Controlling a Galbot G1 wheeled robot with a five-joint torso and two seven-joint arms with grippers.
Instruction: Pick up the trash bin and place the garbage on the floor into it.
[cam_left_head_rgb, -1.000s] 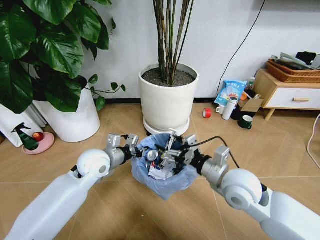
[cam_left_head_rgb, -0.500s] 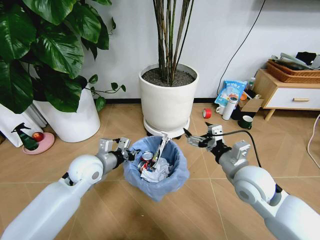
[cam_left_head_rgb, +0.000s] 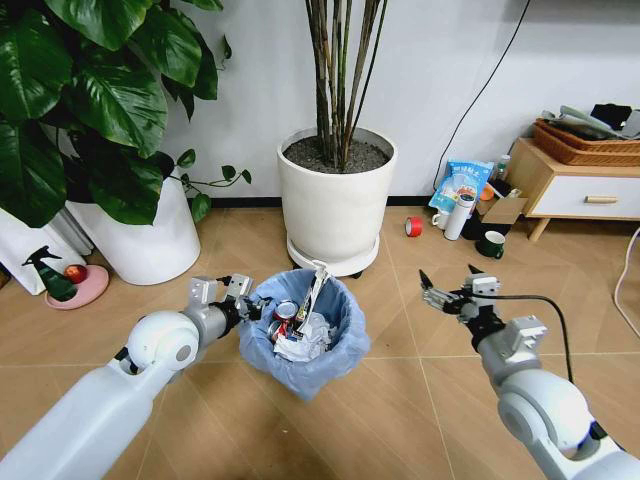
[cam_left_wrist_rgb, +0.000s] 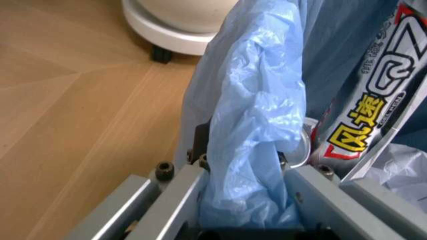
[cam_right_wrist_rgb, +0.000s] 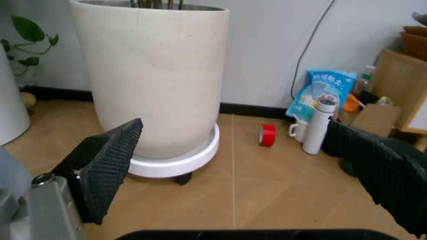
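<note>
Left pincer (cam_left_head_rgb: 243, 306): arm extended forward, jaws clamped together. Right pincer (cam_left_head_rgb: 447, 287): arm extended forward, jaws spread wide, nothing held between them.

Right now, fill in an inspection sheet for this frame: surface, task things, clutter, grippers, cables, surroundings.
Surface: floor is tan chevron wood-look; no loose litter seen on it.
Task things: trash bin, blue bag over its rim, holds the garbage: white paper wads, a long printed wrapper standing up, a can-like piece.
Clutter: red tape roll, white bottle, dark mug, blue packet by the wall.
Grippers: left gripper clamps the bin's rim; right gripper hangs empty, fingers spread, right of the bin.
Cables: black cable down the wall.
Surroundings: two white plant pots, wooden cabinet.
</note>
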